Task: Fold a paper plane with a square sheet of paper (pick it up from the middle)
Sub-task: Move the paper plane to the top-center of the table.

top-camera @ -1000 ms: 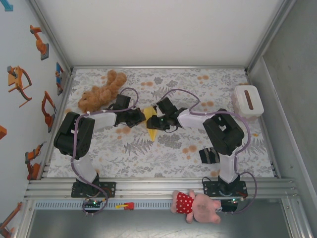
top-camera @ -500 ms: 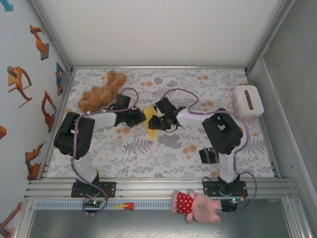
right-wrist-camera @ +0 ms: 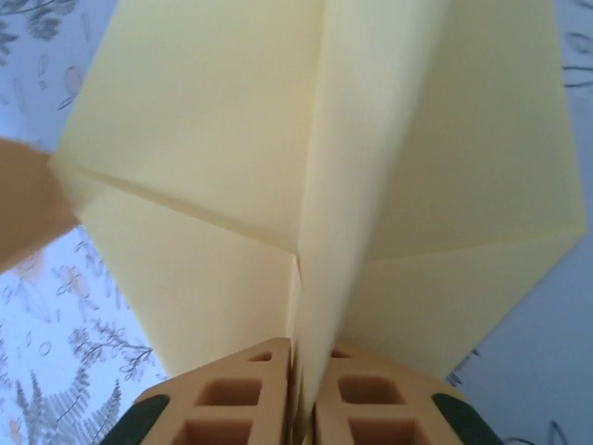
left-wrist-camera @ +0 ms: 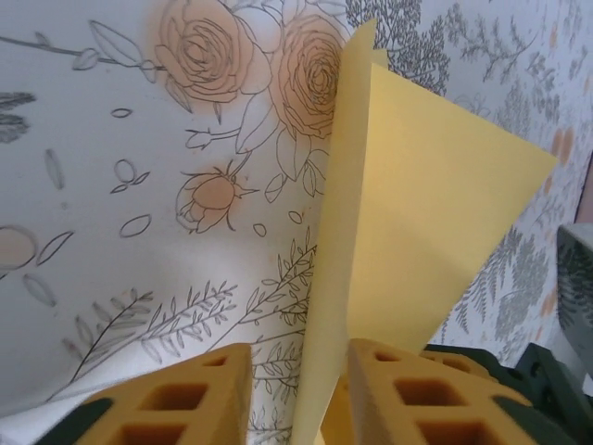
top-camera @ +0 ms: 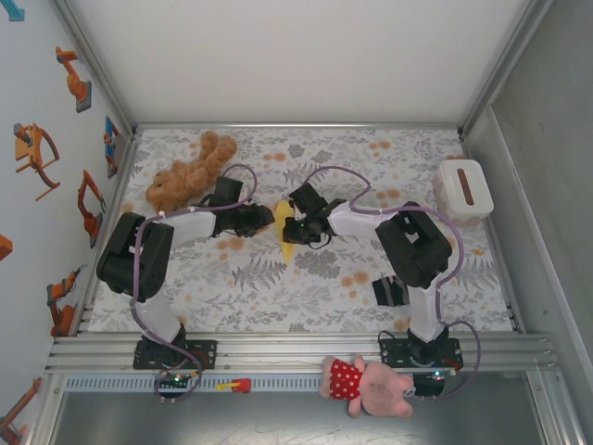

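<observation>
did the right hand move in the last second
Yes, slightly: in the top view the right hand has barely shifted while pinching the folded paper.

Teddy (top-camera: 190, 174) and box (top-camera: 463, 188) on floral table (top-camera: 278, 297)

paper plane (right-wrist-camera: 232, 139) cut off at top edge, blurred tan shape (right-wrist-camera: 23, 199) at left

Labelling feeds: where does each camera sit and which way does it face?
Top external: above, behind the bases, facing down at the floral table, left arm, right arm.
Left wrist: past the open left end effector, along the pale-yellow folded paper plane.
Right wrist: past the right end effector, shut on its crease.
All share the plane.
</observation>
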Action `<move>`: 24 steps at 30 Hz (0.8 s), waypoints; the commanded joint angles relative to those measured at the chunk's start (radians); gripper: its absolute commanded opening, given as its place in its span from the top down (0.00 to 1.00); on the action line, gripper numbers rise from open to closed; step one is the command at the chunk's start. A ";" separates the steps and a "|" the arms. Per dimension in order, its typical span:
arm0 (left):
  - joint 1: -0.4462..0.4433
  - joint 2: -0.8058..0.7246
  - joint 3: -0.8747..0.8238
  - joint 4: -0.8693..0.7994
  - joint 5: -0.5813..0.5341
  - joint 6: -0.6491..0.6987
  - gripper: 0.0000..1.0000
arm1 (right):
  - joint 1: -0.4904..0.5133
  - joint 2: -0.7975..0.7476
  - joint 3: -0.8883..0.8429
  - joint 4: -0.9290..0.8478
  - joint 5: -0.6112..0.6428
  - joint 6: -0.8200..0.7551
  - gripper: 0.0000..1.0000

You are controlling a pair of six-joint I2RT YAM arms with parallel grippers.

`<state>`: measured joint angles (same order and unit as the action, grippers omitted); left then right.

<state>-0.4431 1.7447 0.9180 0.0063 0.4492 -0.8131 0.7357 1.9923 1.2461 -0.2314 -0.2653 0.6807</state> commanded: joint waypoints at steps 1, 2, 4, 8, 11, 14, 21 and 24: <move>0.030 -0.094 -0.020 -0.062 -0.066 0.021 0.56 | 0.007 -0.041 0.048 -0.098 0.125 -0.024 0.93; 0.039 -0.111 -0.022 -0.084 -0.087 0.028 0.53 | 0.005 -0.046 0.057 -0.125 0.152 -0.033 0.95; 0.058 -0.156 -0.032 -0.131 -0.143 0.042 0.45 | 0.002 -0.055 0.085 -0.187 0.219 -0.056 0.97; 0.087 -0.251 -0.056 -0.211 -0.252 0.062 0.29 | -0.027 -0.057 0.136 -0.273 0.301 -0.102 0.99; 0.105 -0.304 -0.063 -0.282 -0.325 0.078 0.17 | -0.072 -0.038 0.174 -0.309 0.308 -0.129 0.99; 0.116 -0.347 -0.079 -0.305 -0.363 0.091 0.11 | -0.114 0.003 0.234 -0.349 0.307 -0.161 1.00; 0.121 -0.368 -0.087 -0.316 -0.376 0.101 0.04 | -0.188 0.121 0.412 -0.467 0.300 -0.222 0.99; 0.122 -0.361 -0.091 -0.311 -0.371 0.100 0.02 | -0.207 0.156 0.456 -0.497 0.291 -0.238 0.98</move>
<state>-0.3256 1.3911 0.8410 -0.2810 0.0925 -0.7345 0.5396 2.1143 1.6596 -0.6384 0.0166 0.4854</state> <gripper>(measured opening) 0.974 0.049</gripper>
